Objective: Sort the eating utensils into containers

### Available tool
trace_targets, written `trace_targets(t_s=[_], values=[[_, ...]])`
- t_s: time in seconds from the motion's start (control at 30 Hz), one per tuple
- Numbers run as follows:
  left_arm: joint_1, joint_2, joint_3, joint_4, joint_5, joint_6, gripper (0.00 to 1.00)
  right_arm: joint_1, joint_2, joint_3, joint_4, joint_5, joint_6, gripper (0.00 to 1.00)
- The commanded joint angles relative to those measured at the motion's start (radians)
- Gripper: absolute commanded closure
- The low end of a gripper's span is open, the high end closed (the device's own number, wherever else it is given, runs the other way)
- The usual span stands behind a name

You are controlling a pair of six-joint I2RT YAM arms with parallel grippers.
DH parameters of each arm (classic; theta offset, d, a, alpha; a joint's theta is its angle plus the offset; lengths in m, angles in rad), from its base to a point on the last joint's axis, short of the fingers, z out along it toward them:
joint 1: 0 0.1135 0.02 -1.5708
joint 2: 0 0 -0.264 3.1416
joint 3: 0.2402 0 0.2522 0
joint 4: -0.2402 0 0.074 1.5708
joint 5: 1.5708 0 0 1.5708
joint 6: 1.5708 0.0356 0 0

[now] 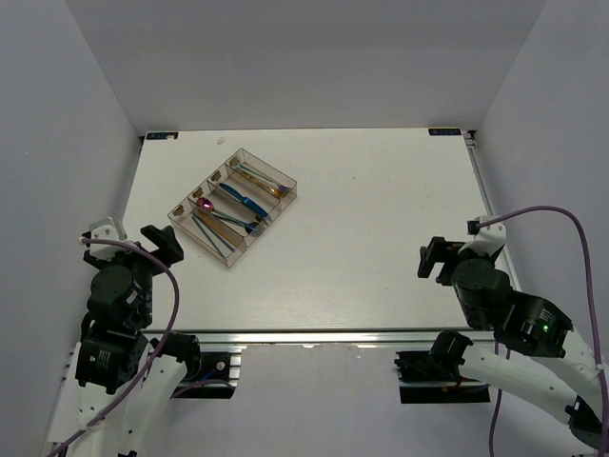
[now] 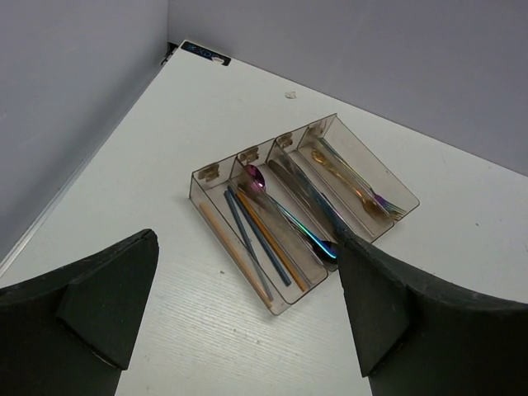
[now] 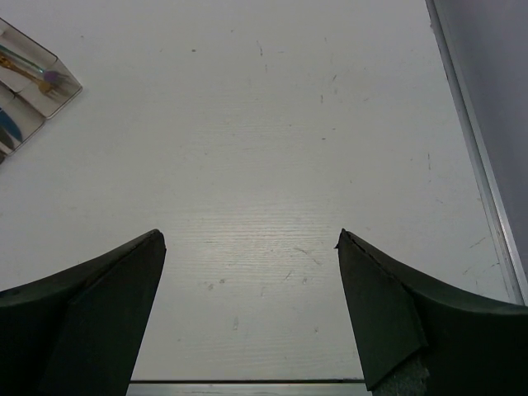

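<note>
Clear plastic tray (image 1: 268, 168) sits toward the far-left corner of the bench (image 1: 381, 248), every visible one of the utensils (image 1: 231, 205) inside it. The left fingers (image 2: 107, 305) and right fingers (image 3: 99, 305) are spread and empty near the near edge. A careless left-arm sweep could clip the light tray and spill them.

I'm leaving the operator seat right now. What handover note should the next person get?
Left gripper: open, empty, hovering near the tray.
Right gripper: open, empty, over bare table.
Utensils: all visible ones lie in the clear tray's compartments, on the table's left side.
Done: sorting looks complete; no utensil shows outside the tray.
Left: probably nothing beyond a check and parking the arms.
</note>
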Motion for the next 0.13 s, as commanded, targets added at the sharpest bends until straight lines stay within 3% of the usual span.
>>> trace_targets(t_s=[0.0, 0.1], values=[[-0.002, 0.025, 0.011, -0.018, -0.014, 0.012, 0.02, 0.001, 0.012, -0.012, 0.044, 0.017, -0.010, 0.11], [-0.002, 0.017, 0.009, -0.017, -0.014, 0.010, 0.02, 0.001, 0.021, -0.021, 0.055, 0.010, -0.011, 0.10]])
